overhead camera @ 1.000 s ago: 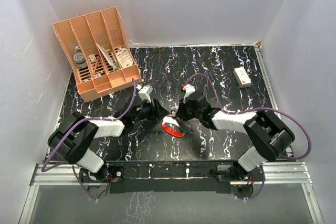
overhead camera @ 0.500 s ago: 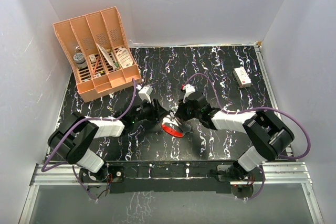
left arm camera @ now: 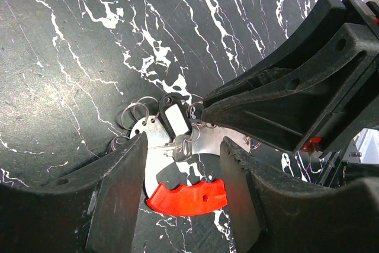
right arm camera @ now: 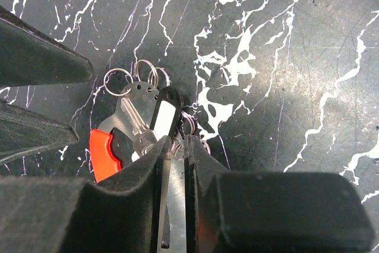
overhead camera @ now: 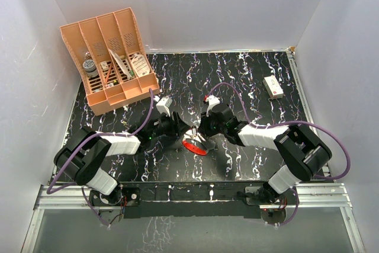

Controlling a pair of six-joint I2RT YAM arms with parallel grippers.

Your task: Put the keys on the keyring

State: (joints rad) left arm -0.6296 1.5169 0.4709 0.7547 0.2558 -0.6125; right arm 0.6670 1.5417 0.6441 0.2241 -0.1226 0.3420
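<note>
Centrally, keyring (left arm camera: 186, 197) at slightly open right gripper (right arm camera: 176, 140), left gripper (left arm camera: 183, 143) agape around keys (left arm camera: 174, 118); orange organizer (overhead camera: 112, 57), white box (overhead camera: 273, 87) well apart.

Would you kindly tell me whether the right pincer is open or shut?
Slightly open: the right pincer has its fingers nearly touching, with a small gap at the thin metal edge of the keyring.

Grippers: we count two, left gripper (overhead camera: 179, 128) and right gripper (overhead camera: 203, 130).
Keyring (left arm camera: 188, 194): we count one.
Keys (left arm camera: 174, 118): one bunch.
Orange rack (overhead camera: 121, 93): one.
White box (overhead camera: 273, 86): one.
</note>
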